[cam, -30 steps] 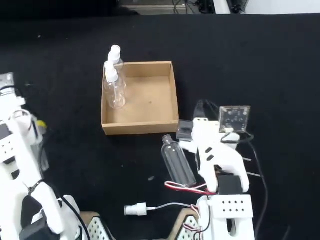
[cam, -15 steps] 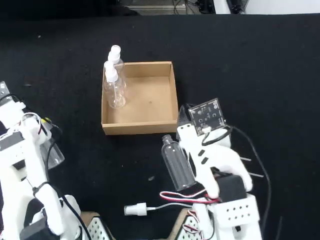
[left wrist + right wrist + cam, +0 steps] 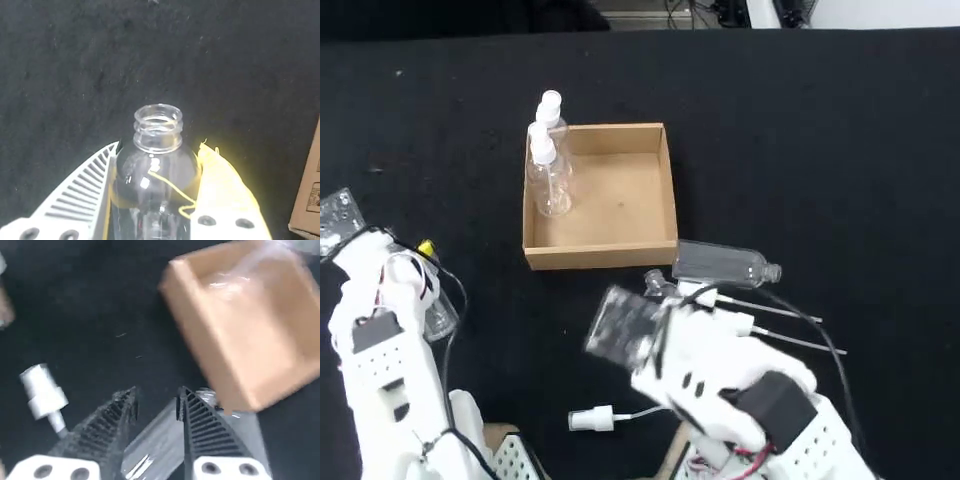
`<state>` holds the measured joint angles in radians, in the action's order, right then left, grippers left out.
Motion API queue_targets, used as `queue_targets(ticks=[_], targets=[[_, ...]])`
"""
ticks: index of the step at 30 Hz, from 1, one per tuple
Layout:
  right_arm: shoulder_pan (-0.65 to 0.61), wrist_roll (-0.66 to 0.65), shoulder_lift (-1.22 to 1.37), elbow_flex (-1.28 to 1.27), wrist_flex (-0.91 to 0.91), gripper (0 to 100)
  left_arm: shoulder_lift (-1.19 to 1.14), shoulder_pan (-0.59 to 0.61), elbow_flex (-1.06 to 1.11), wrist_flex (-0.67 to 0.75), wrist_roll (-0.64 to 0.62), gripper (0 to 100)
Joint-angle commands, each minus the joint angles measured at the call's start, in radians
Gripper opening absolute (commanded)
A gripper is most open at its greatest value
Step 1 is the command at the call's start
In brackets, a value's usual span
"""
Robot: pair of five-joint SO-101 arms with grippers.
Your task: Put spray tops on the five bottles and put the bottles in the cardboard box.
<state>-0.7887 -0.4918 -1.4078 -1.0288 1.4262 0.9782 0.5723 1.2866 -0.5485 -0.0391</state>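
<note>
My left gripper [image 3: 159,146] is shut on the shoulder of a clear uncapped bottle [image 3: 157,131], which it holds at the table's left side [image 3: 432,305]. My right gripper [image 3: 157,392] is open, its fingers well above a second uncapped bottle [image 3: 152,447] lying in front of the cardboard box [image 3: 620,250]; that bottle's neck [image 3: 655,283] shows past the right arm [image 3: 720,370]. A third bare bottle [image 3: 725,263] lies by the box's front right corner. Two bottles with spray tops [image 3: 548,170] stand in the box's far left corner. A loose spray top [image 3: 592,418] lies near the table's front.
Two more spray tops with long thin tubes [image 3: 790,320] lie right of the right arm, partly under it. A corner of the box [image 3: 310,200] is close to the left gripper. The far and right parts of the black table are open.
The right arm swung left and down over the lying bottle, uncovering another bottle beside the box. The left arm shifted slightly with its bottle.
</note>
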Motion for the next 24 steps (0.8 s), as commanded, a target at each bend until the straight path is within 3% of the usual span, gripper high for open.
queue_targets(ticks=[1, 8, 16, 24], targets=[[-0.100, -0.020, 0.088, 0.019, -0.003, 12.4, 0.127, 0.004, 0.038, 0.046, -0.011, 3], [-0.261, -0.011, 0.417, 0.013, -0.106, 12.4, 0.216, 0.116, 0.110, 0.092, -0.143, 3], [-0.405, 0.135, 0.455, -0.050, -0.167, 17.3, 0.219, 0.202, 0.102, 0.092, -0.227, 3], [-0.474, 0.137, 0.552, -0.111, -0.318, 18.4, 0.226, 0.249, 0.101, 0.094, -0.258, 3]])
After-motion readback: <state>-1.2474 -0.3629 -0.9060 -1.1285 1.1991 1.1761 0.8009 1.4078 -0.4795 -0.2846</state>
